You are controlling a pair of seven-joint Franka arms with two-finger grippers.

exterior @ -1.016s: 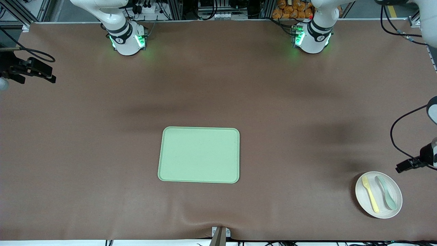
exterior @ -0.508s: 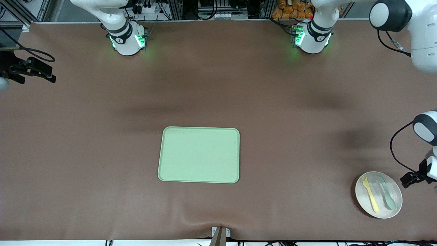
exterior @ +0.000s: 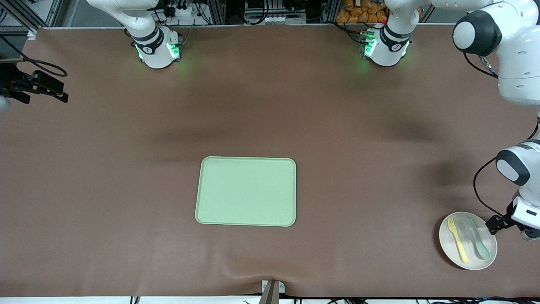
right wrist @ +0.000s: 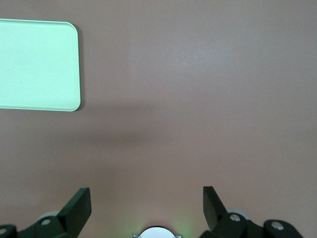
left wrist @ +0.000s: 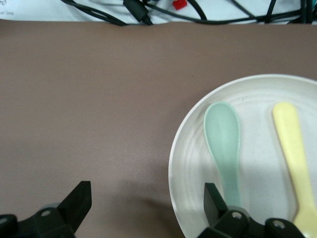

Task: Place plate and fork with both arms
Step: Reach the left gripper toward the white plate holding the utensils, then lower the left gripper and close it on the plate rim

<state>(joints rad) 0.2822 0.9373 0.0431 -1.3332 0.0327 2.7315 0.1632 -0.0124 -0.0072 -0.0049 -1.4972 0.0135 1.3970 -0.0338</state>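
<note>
Two utensils, fork (exterior: pixel 457 239) and spoon (exterior: pixel 477 238), lie on the plate (exterior: pixel 453 253) at the left arm's end of the bench. Left tool (exterior: pixel 494 223), fingers apart, straddles the rim; tilting risks spilling both. Right tool (right wrist: pixel 146 210) waits, fingers apart.

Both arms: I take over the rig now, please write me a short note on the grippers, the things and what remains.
Left gripper: jaws open, empty, above the edge of the plate, toward the left arm's end of the table.
Right gripper: jaws open, empty, waiting over the table's right-arm end.
The fork and a green spoon lie on the plate.
The green tray lies mid-table.
Done: nothing grasped.
Left: grasp and place plate and fork.
</note>
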